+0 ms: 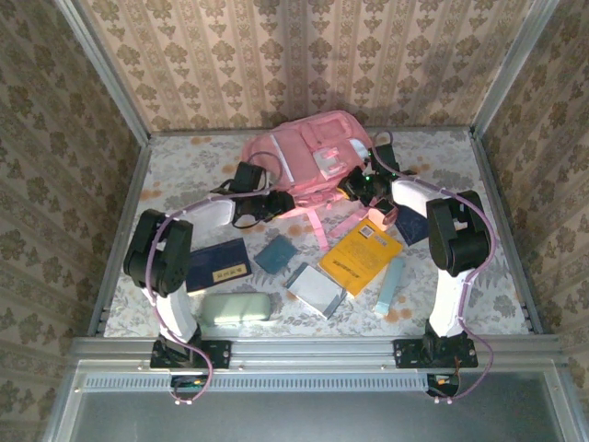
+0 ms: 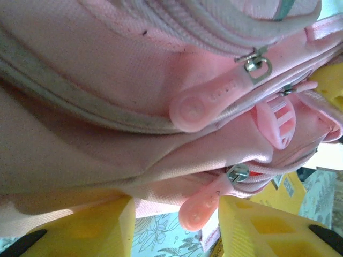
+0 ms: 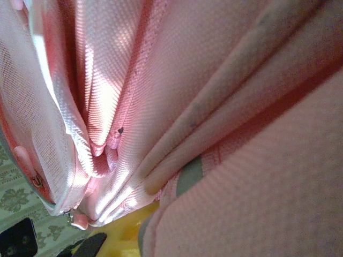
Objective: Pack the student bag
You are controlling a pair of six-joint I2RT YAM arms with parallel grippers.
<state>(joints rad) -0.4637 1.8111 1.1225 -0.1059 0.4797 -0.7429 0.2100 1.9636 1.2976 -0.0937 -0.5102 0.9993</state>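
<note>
Top external view: the student bag (image 1: 308,152) lies at the far middle of the table (image 1: 184,166). At its near left edge sits the left gripper (image 1: 265,204); at its near right edge, the right gripper (image 1: 359,187). On the near side of the table lie a yellow book (image 1: 361,256), a navy booklet (image 1: 218,262), a grey notebook (image 1: 315,288) and a pale green case (image 1: 235,307).

Left wrist view: yellow fingers (image 2: 102,227) stand apart beneath the pink fabric, with a pink zip pull (image 2: 199,209) hanging between them, not pinched.

Right wrist view: bag folds press close to the lens. One yellow finger (image 3: 128,225) shows; that claw is nearly closed
</note>
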